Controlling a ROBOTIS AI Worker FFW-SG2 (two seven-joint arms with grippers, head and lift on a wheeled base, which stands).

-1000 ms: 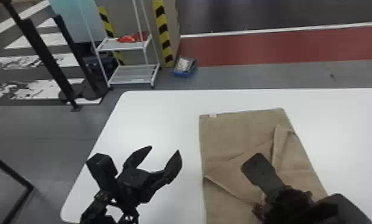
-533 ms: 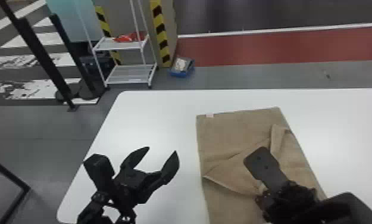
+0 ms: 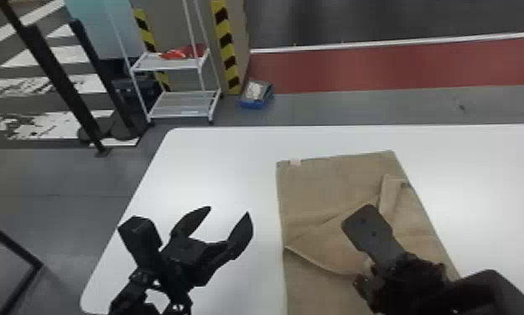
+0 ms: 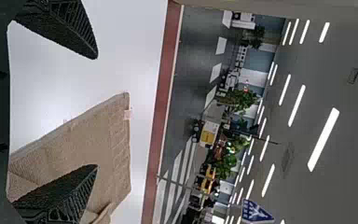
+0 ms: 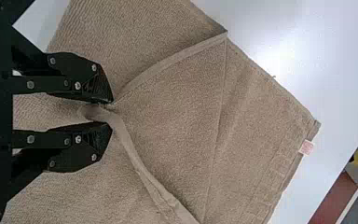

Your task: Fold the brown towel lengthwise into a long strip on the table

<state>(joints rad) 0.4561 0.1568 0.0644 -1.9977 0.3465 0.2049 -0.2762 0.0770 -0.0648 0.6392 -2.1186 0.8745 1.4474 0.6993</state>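
- Head view: brown towel (image 3: 336,180) lay on the white worktop (image 3: 214,167), long sides running away from the robot, far end just short of the worktop's far edge.
- Pale tag (image 3: 295,162) sat on the towel's far edge, by its left corner.
- Towel was only partly folded, not a neat strip. A loose flap (image 3: 332,251) lay across its middle, pointed end at the towel's left side; a raised crease (image 3: 388,192) stood nearer the right side.
- Right gripper (image 3: 369,289) was low over the towel, its arm coming in from the near right.
- Right wrist view: right fingers (image 5: 98,84) were narrow, with a bit of towel hem pinched between the tips. Hem ran out from the pinch in two directions across the cloth.
- Left gripper (image 3: 229,210) was over bare worktop between the worktop's left edge and the towel, touching neither towel nor flap. It held nothing.
- Left wrist view: left fingers (image 4: 70,28) were spread wide, one of them overlapping the towel from that angle.
- Background: white rack (image 3: 183,109) stood past the worktop's far left corner, red items (image 3: 181,53) on its upper shelf. Blue bin (image 3: 254,104) sat on the floor to the right of it, beside a yellow-and-black striped column (image 3: 227,50).
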